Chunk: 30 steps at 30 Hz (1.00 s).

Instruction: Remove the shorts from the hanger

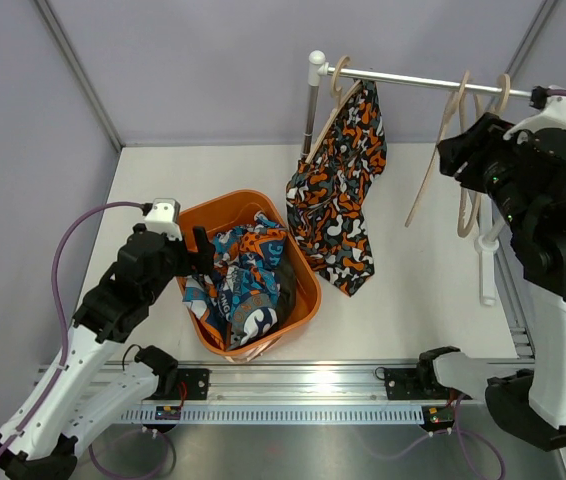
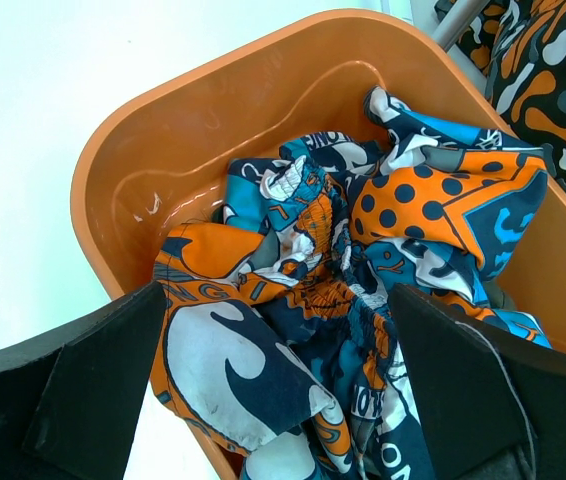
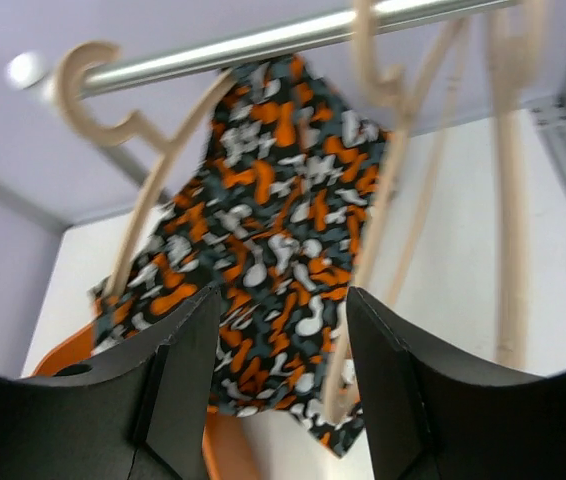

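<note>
I am working over the desk (image 1: 413,300), where the rail (image 1: 433,80) is standing along the far edge toward the right corner and the orange tub (image 1: 213,205) is sitting toward the near-left. The blotch-print shorts (image 1: 338,200) are hanging from the leftmost hanger (image 3: 163,188) on the rail, drooping toward the tub's far-right rim. The swirl-print shorts (image 2: 293,300) are lying bunched in the tub. Two bare hangers (image 1: 460,150) are dangling at the rail's right end.

My left pincer (image 2: 278,400) is hovering released over the tub, grasping nothing. My right pincer (image 3: 283,380) is facing the hung shorts with jaws parted and nothing between them.

I judge I am starting on the last hung pair. Next I am needing to reach left along the rail, clench the cloth near the waistband, and draw it off without pulling the hanger from the rail.
</note>
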Available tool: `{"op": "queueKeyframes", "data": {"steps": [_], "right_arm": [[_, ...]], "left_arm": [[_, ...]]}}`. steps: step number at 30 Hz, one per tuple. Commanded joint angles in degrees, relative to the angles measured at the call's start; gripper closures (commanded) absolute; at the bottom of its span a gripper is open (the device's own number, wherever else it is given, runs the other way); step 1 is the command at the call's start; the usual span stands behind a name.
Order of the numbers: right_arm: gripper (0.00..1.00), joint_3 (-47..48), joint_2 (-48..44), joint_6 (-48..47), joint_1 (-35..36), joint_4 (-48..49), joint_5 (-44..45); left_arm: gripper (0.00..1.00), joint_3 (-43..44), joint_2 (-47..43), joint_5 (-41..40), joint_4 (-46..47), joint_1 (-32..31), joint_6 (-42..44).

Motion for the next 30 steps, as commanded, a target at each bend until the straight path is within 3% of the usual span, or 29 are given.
{"op": "queueKeyframes", "data": {"steps": [1,6,10,21,30], "right_arm": [[0.39,2.33,6.41,0.86,8.97,0.28,2.71],[0.38,9.08,15.45,1.39,19.96,1.68,7.28],[0.38,13.24,21.88,1.48,22.34,6.14,10.80],[0.33,8.14,29.97,-1.42,24.55,24.08,20.65],[0.31,12.53,38.24,-2.39,24.55,26.38,25.83]], "left_arm": [[0.01,-0.87,0.04,0.81,2.21,-0.21,-0.10],[0.01,-0.95,0.13,0.46,1.86,-0.21,-0.01],[0.01,-0.96,0.13,0.55,1.77,-0.21,0.08],[0.01,-3.24,-7.52,-1.30,-2.44,-0.21,-0.54],[0.01,-4.38,-12.79,-0.60,-3.33,-0.21,-0.89]]}}
